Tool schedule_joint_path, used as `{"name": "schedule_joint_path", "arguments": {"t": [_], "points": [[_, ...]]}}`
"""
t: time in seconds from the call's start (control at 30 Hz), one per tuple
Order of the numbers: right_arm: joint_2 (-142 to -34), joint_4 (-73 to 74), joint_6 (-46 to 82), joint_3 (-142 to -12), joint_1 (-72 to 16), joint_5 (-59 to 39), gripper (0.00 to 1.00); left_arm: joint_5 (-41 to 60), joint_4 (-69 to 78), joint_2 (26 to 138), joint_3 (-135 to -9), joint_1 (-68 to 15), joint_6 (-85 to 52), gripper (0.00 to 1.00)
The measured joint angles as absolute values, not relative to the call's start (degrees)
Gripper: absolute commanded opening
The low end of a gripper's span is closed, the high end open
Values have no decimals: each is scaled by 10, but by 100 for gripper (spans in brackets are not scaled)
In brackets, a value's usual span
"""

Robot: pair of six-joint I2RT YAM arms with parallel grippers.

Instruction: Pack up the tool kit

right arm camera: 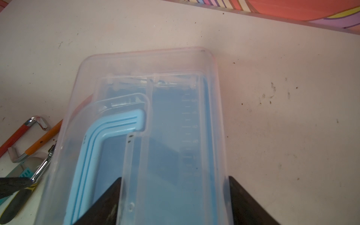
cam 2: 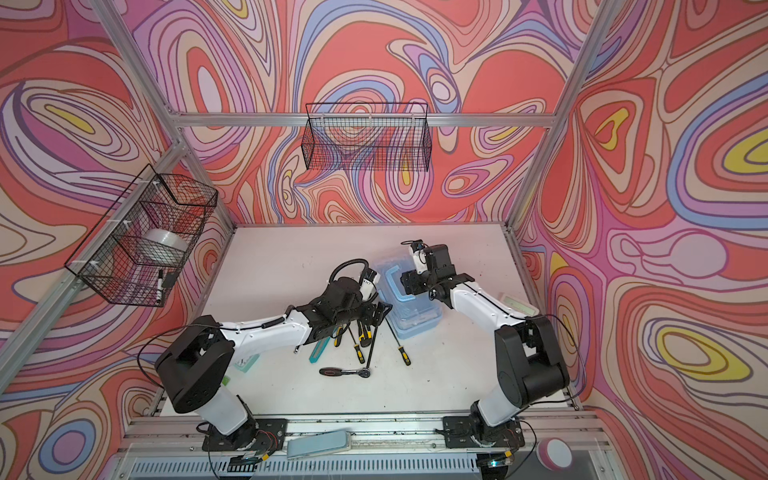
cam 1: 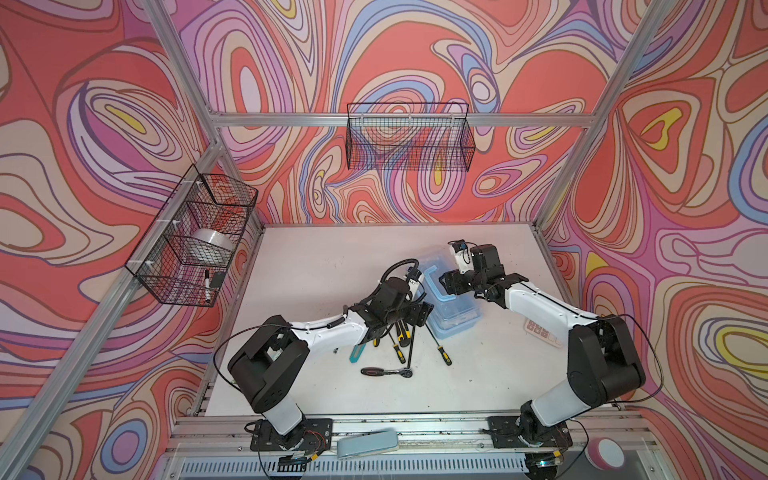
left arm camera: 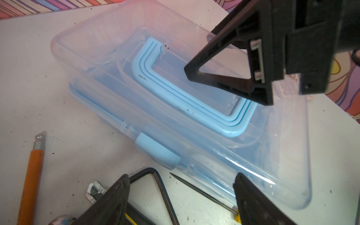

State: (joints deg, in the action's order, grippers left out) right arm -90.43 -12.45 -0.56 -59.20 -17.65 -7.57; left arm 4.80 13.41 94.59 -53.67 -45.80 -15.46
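Tool kit case (cam 1: 457, 320) lies front to back, latch (left arm camera: 157, 152) facing the open, empty left fingers (left arm camera: 109, 204); open, empty right fingers (right arm camera: 245, 204) straddle its lid (right arm camera: 175, 116)

Left arm (cam 1: 324, 328) stretches low toward the case (cam 1: 457, 320). The left hand (left arm camera: 181, 202) sits just beside the case's latch side, jaws wide apart, nothing between them. Right arm (cam 1: 540, 303) bends in from the far side, and the right hand (right arm camera: 173, 204) is tipped down over the case, jaws spread.
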Motion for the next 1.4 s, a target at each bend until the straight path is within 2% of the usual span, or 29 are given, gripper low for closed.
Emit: {"name": "schedule_joint_path", "arguments": {"t": [0.2, 0.27, 0.4, 0.7, 1.1, 1.27, 1.3, 1.4], "points": [[-905, -108, 0, -584, -160, -87, 70, 74, 132, 946, -538, -451, -181, 87], [-905, -102, 6, -581, -152, -93, 76, 87, 137, 946, -538, -444, -194, 87], [-905, -94, 9, -578, -144, -100, 82, 109, 150, 946, -537, -429, -215, 87], [-907, -95, 27, -573, -139, -110, 89, 165, 157, 950, -537, -415, -267, 86], [-907, -88, 40, -568, -137, -117, 66, 230, 201, 990, -531, -386, -374, 88], [-903, -62, 51, -553, -121, -142, 66, 236, 219, 993, -528, -386, -400, 91], [-903, -57, 53, -550, -117, -147, 66, 236, 222, 993, -528, -386, -404, 95], [-902, -42, 61, -542, -107, -161, 63, 238, 229, 997, -528, -386, -416, 97]]}}
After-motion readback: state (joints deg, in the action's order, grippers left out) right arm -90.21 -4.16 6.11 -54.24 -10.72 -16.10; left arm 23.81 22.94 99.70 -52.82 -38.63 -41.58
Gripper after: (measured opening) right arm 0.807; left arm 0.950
